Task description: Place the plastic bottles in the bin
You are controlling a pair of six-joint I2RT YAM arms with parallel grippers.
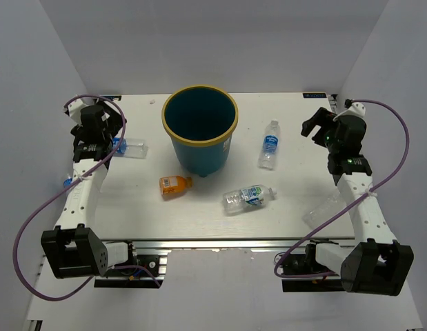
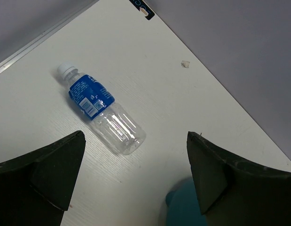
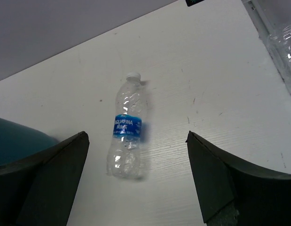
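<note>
1. Dark fingers [image 2: 46, 174] fill both lower corners of the left wrist view. The left jaws are spread wide and hold nothing.
2. Beyond that gap a blue-labelled bottle [image 2: 100, 110] lies on its side on the worktop [image 2: 183, 94]. Its white cap points away and its base sits nearer the left-hand finger, touching neither finger.
3. The right jaws are spread just as wide and are also empty. An Aquafina bottle [image 3: 128, 127] lies flat beyond the gap, left of its middle, with its cap pointing away and clear of both fingers.
4. The bin [image 1: 199, 155] stands upright at the middle back of the worktop, between these two bottles. A sliver of its teal wall shows at the edge of each wrist view.
5. An orange bottle [image 1: 174, 185] lies just in front of the bin. A green-and-white-labelled bottle [image 1: 249, 197] lies to its right, nearer the front edge.
6. A clear bottle [image 1: 323, 209] lies close beside the right arm [image 1: 361, 207].
</note>
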